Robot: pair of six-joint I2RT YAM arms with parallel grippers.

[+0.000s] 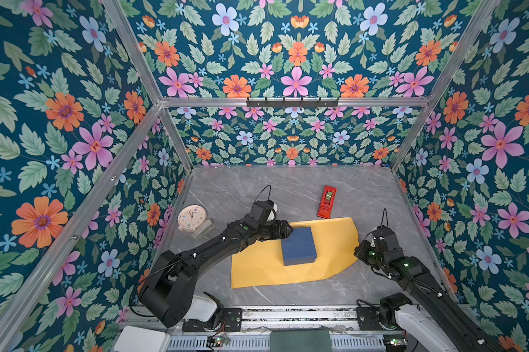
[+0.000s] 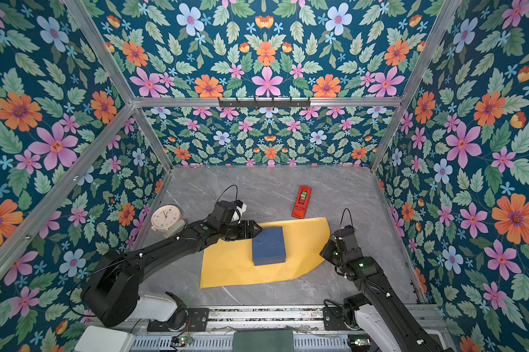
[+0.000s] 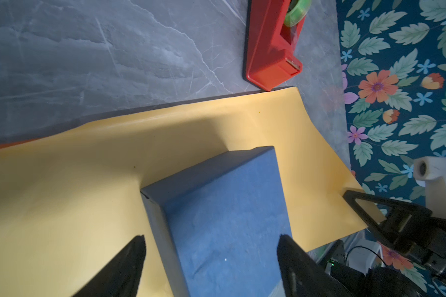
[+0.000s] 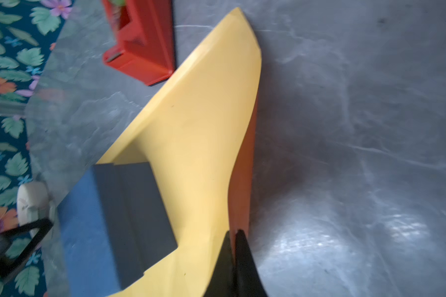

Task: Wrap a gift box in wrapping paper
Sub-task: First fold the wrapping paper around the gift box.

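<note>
The dark blue gift box [image 1: 298, 246] [image 2: 268, 246] lies on the yellow-orange wrapping paper [image 1: 263, 268] [image 2: 229, 268] in both top views. My left gripper [image 1: 290, 229] [image 3: 210, 239] hovers open at the box's [image 3: 224, 205] far-left corner, with a finger over each side of the lid and nothing held. My right gripper [image 1: 356, 252] [image 4: 233, 234] is shut on the paper's [image 4: 204, 128] right edge. That edge is lifted off the table, so its orange underside shows. The box [image 4: 88, 218] lies to the left of the raised flap.
A red tape dispenser [image 1: 326, 201] [image 3: 270, 51] stands just behind the paper's far right corner. A pale round clock [image 1: 191, 218] with a grey block [image 1: 203, 229] beside it sits at the left wall. Floral walls close in the grey marble table [image 1: 287, 189].
</note>
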